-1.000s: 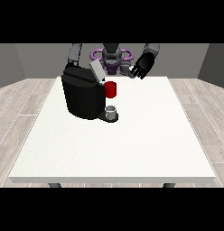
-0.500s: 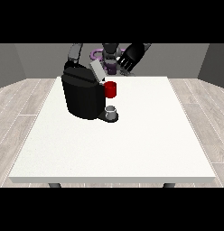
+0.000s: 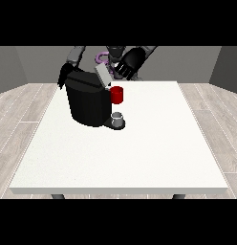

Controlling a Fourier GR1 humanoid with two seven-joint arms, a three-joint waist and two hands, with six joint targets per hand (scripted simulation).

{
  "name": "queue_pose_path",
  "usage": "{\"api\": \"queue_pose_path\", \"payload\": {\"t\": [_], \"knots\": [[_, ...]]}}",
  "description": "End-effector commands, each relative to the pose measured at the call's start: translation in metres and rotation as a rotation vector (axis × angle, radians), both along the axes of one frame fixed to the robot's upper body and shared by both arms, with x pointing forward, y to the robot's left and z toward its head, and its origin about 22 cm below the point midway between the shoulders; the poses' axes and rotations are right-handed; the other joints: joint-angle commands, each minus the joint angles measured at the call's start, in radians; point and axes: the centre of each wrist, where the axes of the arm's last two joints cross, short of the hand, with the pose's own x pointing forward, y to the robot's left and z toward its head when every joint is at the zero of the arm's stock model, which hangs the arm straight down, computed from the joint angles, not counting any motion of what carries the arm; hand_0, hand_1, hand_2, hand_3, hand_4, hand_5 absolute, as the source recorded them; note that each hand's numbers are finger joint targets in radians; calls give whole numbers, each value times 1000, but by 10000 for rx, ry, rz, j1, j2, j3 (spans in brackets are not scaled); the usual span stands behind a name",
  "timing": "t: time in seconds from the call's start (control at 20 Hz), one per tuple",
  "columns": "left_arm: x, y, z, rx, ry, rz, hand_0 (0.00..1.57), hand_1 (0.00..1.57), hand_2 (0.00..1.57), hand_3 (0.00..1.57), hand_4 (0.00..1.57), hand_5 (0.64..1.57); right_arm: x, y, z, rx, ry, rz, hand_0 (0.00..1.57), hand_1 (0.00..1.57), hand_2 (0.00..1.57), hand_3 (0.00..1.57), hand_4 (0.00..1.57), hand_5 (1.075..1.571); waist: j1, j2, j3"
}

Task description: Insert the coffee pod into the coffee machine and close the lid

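A rounded, matte black coffee machine (image 3: 87, 103) sits on the smooth white table (image 3: 139, 158), its flat grey lid (image 3: 103, 75) tilted up. The black hand at the view's right (image 3: 128, 63) hovers just behind the lid, fingers spread. The hand at the view's left (image 3: 63, 76) sits behind the machine, fingers unreadable. A grey thing (image 3: 118, 117) rests on the machine's base below a red thing at the machine (image 3: 117, 94).

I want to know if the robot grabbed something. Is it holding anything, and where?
It cannot be told. The robot hand at the view's right is by the coffee machine's raised lid, but no grasp shows. The other robot hand is mostly in view at the coffee machine's back left edge.
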Motion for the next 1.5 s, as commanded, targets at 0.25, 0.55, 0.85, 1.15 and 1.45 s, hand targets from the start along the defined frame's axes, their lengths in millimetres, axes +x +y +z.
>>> {"api": "queue_pose_path", "payload": {"t": [0.25, 0.55, 0.85, 1.15, 1.45], "knots": [[2, 15, 18, -22, -399, 39, 1207, 1207, 1280, 1238, 475, 1571, 11, -18, 29, 302, -568, -352, 0, 0, 0, 0, 0, 1571, -228, 766, -1], [4, -13, 20, 121, -451, -405, 1248, 1248, 1286, 1244, 445, 1571, 21, -16, 32, 248, -713, -773, 0, 0, 0, 0, 100, 1571, 158, 1074, 0], [5, 13, 31, 81, -160, -175, 1200, 1200, 1245, 1209, 439, 1571, 9, 3, 25, 255, -589, -659, 0, 0, 0, 0, 186, 1571, -184, 1036, -2], [6, -23, 28, 387, -902, -657, 1166, 1166, 1233, 1193, 421, 1571, 23, -14, 32, 232, -867, -900, 0, 0, 0, 0, 36, 1571, 186, 1246, 1], [7, -6, 21, 174, -764, -276, 1225, 1225, 1261, 1206, 376, 1571, 19, -13, 35, 407, -618, -537, 0, 0, 0, 0, 0, 1571, -154, 1126, -2]]}}
